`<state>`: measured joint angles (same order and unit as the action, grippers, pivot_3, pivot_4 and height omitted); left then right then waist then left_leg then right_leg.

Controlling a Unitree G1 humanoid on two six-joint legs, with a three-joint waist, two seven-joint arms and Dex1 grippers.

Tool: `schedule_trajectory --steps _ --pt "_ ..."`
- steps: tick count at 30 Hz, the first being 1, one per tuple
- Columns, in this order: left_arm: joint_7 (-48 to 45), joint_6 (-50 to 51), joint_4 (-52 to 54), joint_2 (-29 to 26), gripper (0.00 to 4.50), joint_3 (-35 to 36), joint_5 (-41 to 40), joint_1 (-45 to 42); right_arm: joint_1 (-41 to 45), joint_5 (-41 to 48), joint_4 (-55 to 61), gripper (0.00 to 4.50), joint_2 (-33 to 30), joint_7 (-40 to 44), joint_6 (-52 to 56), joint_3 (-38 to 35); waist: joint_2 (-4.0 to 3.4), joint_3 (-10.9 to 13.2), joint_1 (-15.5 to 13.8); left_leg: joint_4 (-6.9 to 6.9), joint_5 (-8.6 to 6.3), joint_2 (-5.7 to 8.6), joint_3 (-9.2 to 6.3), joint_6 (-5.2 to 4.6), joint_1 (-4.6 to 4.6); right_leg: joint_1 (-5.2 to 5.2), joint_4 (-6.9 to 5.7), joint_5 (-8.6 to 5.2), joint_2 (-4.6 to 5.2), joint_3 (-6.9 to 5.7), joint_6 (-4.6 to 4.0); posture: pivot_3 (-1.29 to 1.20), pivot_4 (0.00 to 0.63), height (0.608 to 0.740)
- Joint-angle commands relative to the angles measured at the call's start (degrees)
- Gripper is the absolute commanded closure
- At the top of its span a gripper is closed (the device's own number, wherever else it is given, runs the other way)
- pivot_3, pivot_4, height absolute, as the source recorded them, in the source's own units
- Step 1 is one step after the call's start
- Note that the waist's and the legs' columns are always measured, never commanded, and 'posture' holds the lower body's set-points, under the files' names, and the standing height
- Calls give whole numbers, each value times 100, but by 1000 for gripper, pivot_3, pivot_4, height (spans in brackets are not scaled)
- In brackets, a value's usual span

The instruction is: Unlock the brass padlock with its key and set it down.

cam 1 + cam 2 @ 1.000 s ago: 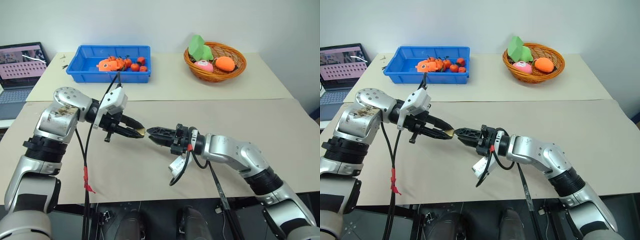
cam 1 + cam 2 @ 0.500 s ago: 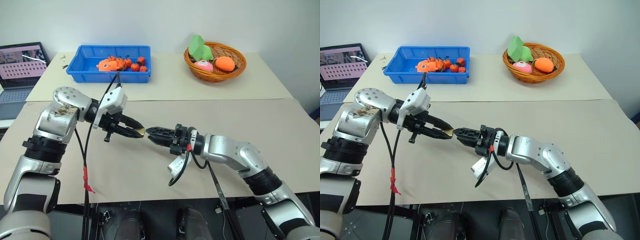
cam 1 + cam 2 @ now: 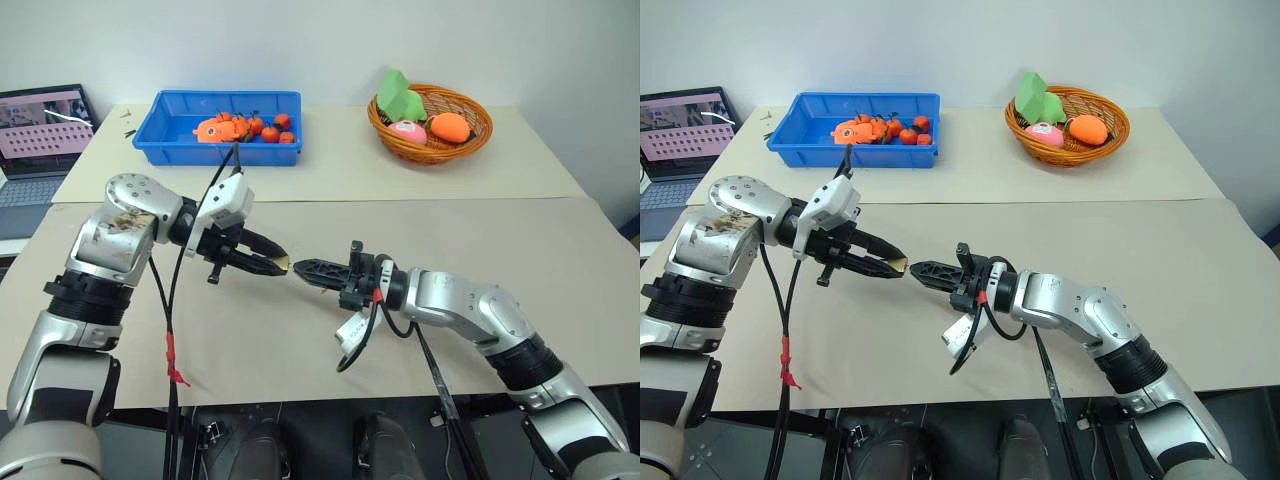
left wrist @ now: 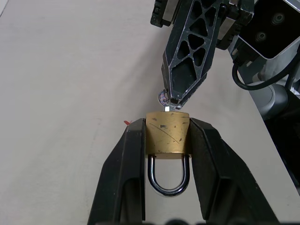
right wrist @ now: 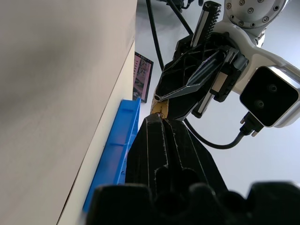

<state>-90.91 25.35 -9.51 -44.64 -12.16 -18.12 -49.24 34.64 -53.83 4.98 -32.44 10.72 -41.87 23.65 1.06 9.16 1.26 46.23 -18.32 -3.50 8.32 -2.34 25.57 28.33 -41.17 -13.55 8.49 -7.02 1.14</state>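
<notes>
The brass padlock [image 4: 168, 133] is clamped by its sides between the two black fingers of my left gripper [image 3: 281, 266], held above the table's middle. Its silvery shackle [image 4: 168, 180] points back toward the wrist and looks closed. The key [image 4: 163, 97] sticks out of the padlock's far face, with its small round head showing. My right gripper [image 3: 299, 267] reaches in level from the right, tip to tip with the left one. Its fingers are shut on the key's head.
A blue bin [image 3: 160, 128] holding small orange and red toys stands at the back left. At the back right is a wicker basket [image 3: 478, 134] of toy fruit. A laptop [image 3: 35, 135] sits at the far left. Cables hang below both wrists.
My right gripper has rolled about its own length, its fingers still shut on the key's head. The left arm has hardly moved, and the padlock stays clamped in the left gripper.
</notes>
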Motion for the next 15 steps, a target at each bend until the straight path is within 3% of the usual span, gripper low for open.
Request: schedule_trajectory --steps 1,7,15 --pt "-14 -36 136 -72 3690 111 -29 -103 87 144 107 4472 60 58 87 -80 0 0 1 0 0 0 0 0 0 0 0 0 0 0 0 0 150 676" --pt "1 -26 162 -81 3690 122 -40 -88 101 636 54 4472 128 569 211 -23 0 0 1 0 0 0 -1 0 0 0 0 0 0 0 0 0 150 676" --pt "37 3 203 -88 3690 133 -60 -61 37 2149 -35 4472 316 2111 1020 120 0 0 -1 0 0 4 -7 -1 0 -1 1 2 0 -1 -3 0 150 676"
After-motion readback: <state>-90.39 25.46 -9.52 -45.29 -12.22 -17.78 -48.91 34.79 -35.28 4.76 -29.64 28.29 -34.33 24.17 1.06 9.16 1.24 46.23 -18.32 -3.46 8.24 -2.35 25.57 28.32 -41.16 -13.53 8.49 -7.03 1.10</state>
